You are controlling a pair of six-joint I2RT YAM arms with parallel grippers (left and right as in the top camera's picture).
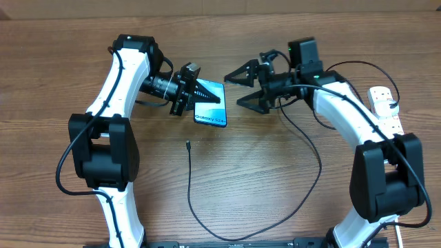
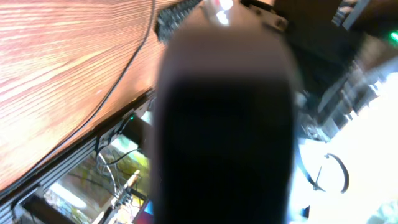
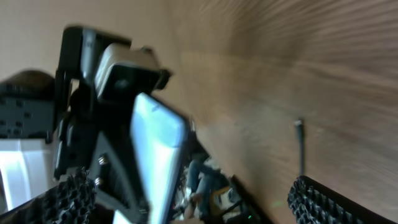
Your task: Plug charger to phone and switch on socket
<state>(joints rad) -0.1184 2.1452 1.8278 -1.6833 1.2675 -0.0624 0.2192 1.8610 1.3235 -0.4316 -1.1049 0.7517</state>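
Charger [image 1: 189, 182] cable loops near the table's [image 1: 55, 83] front edge, rt of centre. Its connector tip [image 1: 187, 144] lies free on the wood mid-table, just in front of the phone and apart from both claws. Phone [image 1: 212, 111] is clamped in the L gripper [image 1: 210, 93], tilted, screen facing up. R gripper [image 1: 232, 91] faces it from the rt, jaws spread wide, holding nothing, w/ the phone's edge just past its fingertips. Socket [image 1: 384, 107] lies by the table's rt edge, further back.

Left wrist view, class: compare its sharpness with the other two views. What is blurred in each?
Left wrist: a dark, out-of-focus mass fills the centre; overhead: sharp and evenly lit, phone text readable; right wrist: smeared throughout, phone soft.
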